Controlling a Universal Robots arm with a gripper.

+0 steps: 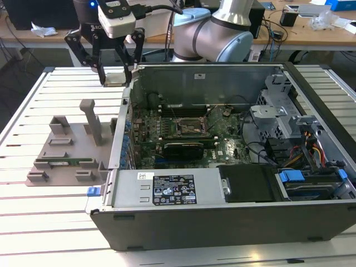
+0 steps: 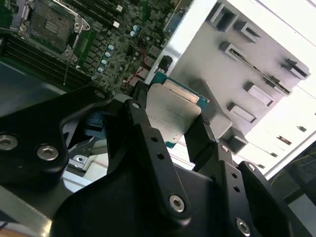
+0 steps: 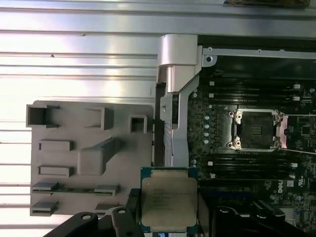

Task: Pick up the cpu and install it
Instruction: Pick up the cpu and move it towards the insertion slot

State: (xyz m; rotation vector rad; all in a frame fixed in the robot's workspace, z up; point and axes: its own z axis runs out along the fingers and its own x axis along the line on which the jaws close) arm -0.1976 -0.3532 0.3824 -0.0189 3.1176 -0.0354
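Observation:
The cpu [image 1: 115, 78] is a flat square chip with a silvery top plate and a green rim. My gripper [image 1: 117, 81] is shut on it, one black finger on each side. In the exterior view it hangs high above the white slatted table, just outside the open computer case's far corner on the exterior view's left. Both wrist views show the cpu [image 2: 174, 109] [image 3: 169, 198] pinched between the fingers [image 2: 201, 139]. The open dark socket [image 1: 186, 127] [image 3: 256, 129] [image 2: 52, 24] with its metal frame lies on the green motherboard, apart from the cpu.
A grey fixture plate [image 1: 67, 150] [image 3: 89, 158] with upright holders lies on the table beside the case and holds a thin green memory stick [image 1: 67, 162]. The case wall [image 1: 125, 111], the power supply [image 1: 167, 186] and drive bays [image 1: 300, 150] surround the motherboard.

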